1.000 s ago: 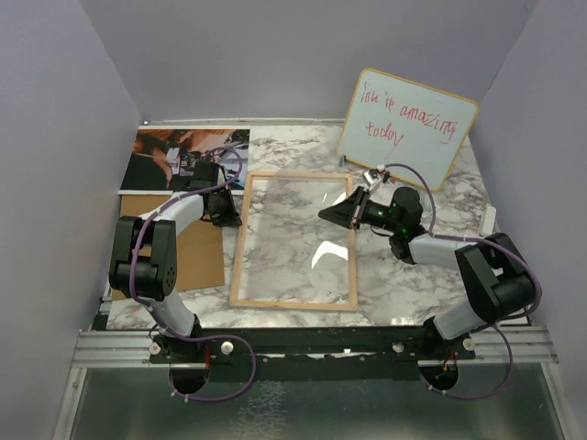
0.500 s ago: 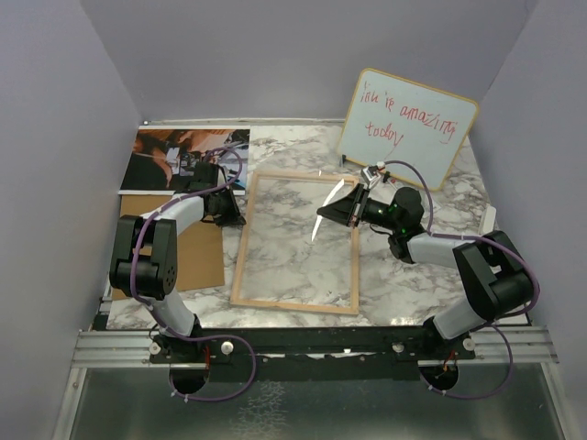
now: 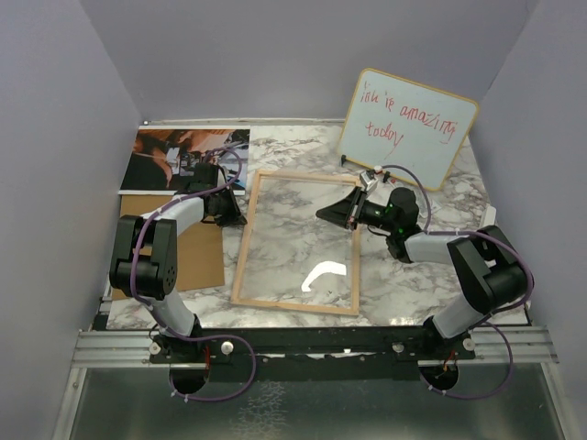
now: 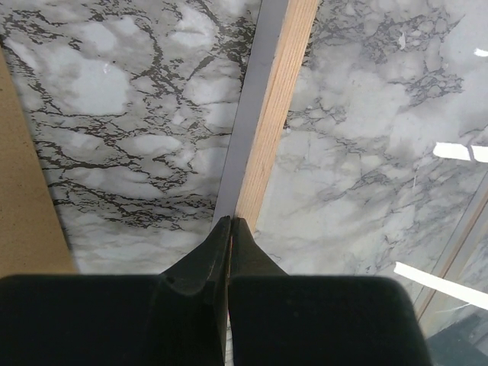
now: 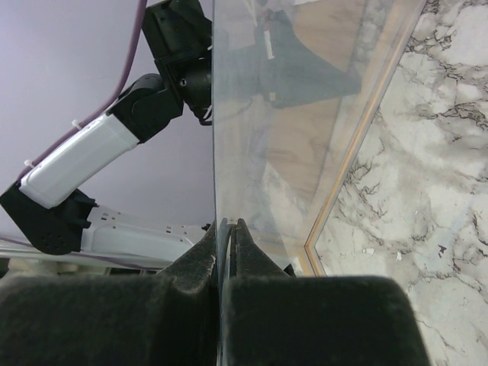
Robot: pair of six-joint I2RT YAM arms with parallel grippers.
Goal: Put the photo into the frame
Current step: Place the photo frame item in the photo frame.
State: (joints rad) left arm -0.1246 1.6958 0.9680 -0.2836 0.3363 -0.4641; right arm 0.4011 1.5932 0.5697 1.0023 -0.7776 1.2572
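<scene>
On the table (image 3: 404, 275) the frame (image 3: 242, 240) sits central. From it the photo (image 3: 165, 156) lies at ten o'clock, the backing board (image 3: 197, 257) at nine, just beside it; the whiteboard (image 3: 408, 126) stands at one.

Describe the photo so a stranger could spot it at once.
Start at the marble table and go to its far left corner, left of the frame. The photo lies flat there, just beyond the brown board. Unlike that plain board, it is a dark print with orange-brown tones.
</scene>
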